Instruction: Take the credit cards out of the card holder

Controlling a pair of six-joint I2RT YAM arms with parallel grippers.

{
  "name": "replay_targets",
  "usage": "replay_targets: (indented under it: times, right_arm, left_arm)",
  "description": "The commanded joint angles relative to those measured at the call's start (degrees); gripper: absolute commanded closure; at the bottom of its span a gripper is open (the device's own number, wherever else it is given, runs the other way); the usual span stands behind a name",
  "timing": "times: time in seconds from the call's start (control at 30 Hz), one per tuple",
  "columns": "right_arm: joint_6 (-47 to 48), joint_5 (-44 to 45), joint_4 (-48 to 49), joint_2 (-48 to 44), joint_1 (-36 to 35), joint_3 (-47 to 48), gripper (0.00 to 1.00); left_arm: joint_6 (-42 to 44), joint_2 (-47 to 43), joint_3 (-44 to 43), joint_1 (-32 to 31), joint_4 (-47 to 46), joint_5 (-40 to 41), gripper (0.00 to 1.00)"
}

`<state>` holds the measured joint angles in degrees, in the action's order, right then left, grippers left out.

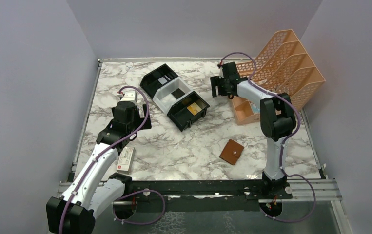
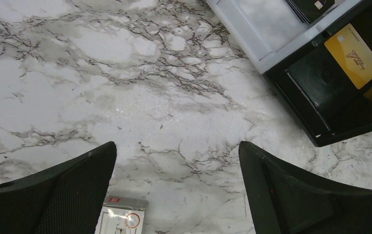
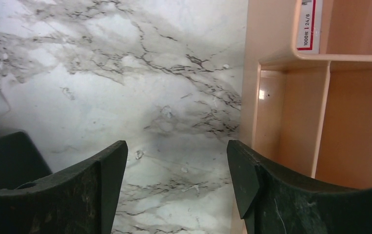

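Note:
The card holder (image 1: 231, 151) is a small brown leather wallet, lying shut on the marble table at the front right. No credit cards show in the wallet; any inside it are hidden. My left gripper (image 1: 136, 122) is open and empty, well left of the wallet; in the left wrist view (image 2: 176, 146) its jaws stand wide apart over bare marble. My right gripper (image 1: 217, 89) is open and empty at the far side, beside the orange rack; in the right wrist view (image 3: 176, 146) its jaws stand wide apart over bare marble. The wallet is in neither wrist view.
A black-and-white three-compartment tray (image 1: 162, 100) stands mid-table with a gold-yellow card (image 1: 192, 109) in its near compartment, also in the left wrist view (image 2: 353, 55). A long white box with a red mark (image 1: 125, 159) lies by my left arm. An orange file rack (image 1: 283, 63) stands at the back right.

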<state>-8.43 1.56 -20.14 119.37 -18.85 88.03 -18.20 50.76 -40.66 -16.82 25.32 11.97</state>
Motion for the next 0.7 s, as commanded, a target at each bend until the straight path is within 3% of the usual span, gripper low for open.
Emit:
replay_targets:
  times: [0.0,0.67]
  right_arm:
    - [3.4,8.1,-1.6,1.9,1.1,1.4,0.23]
    - [3.5,14.2,-2.6,4.0,2.9,5.0,0.18]
  left_arm:
    - [0.5,0.0,0.2,0.5,-1.2,-1.2,0.01]
    - [0.6,0.1,0.1,0.5,-1.1,-1.9,0.01]
